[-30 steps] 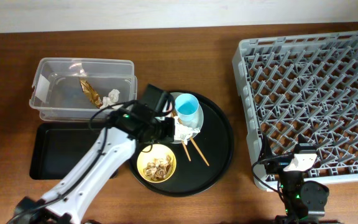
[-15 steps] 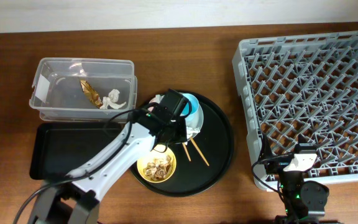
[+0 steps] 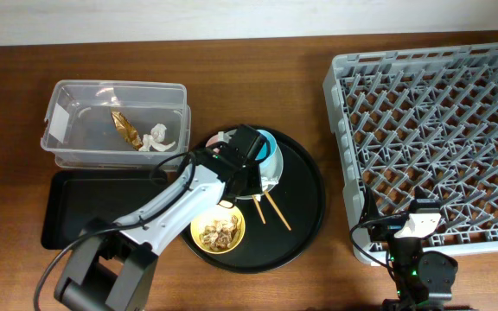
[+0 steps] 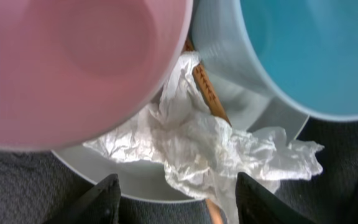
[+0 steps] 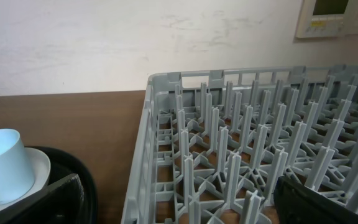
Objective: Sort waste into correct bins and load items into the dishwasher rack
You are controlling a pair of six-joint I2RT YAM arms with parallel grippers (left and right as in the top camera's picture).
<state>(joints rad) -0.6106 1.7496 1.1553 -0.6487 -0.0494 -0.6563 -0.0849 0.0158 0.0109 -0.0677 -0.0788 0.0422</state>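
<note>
We read the left hand [image 4: 178, 186] as released, fingers [image 4: 104, 202] spread either side of the crumpled white napkin [image 4: 216, 149], with a chopstick also between them under the paper. The napkin lies on the pale plate [image 4: 135, 177], between pink cup [image 4: 73, 62] and blue cup [image 4: 316, 50], over a chopstick [image 4: 205, 90]. We judge the clear tub [image 3: 119, 85] its destination. The right hand [image 5: 188, 202], also released, is held over the dishwasher rack [image 5: 260, 124].

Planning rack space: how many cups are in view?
2: pink cup and blue cup, side by side on the round tray; the arm may hide others.
</note>
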